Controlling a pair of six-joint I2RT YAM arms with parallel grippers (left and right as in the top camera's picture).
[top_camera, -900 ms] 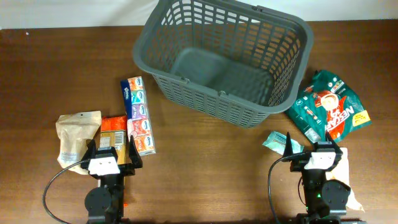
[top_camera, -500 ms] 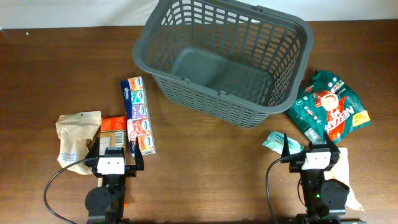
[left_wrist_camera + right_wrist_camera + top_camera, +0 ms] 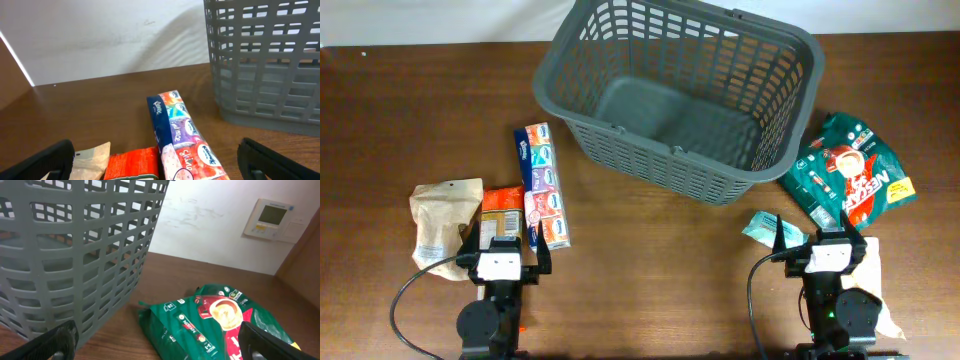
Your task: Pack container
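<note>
Your container (image 3: 650, 160), the big dark grey basket, sits at the far middle of the table (image 3: 650, 280), turned a little askew and with nothing inside it. Your left gripper (image 3: 504, 242) hangs low at the near left edge with its fingers (image 3: 47, 161) spread wide apart and nothing between them. Just ahead of it lie a long pack of tissues (image 3: 542, 185), an orange-red packet (image 3: 502, 205) touching the pack's left side, and a beige pouch (image 3: 445, 215) further left. Your right gripper (image 3: 817, 240) is at the near right, its fingers (image 3: 280, 342) likewise wide apart and holding nothing. A green coffee bag (image 3: 850, 175) lies just beside the basket's right end. A small teal packet (image 3: 760, 228) lies by the right gripper's left finger, and a white packet (image 3: 878, 280) shows partly under that arm.
</note>
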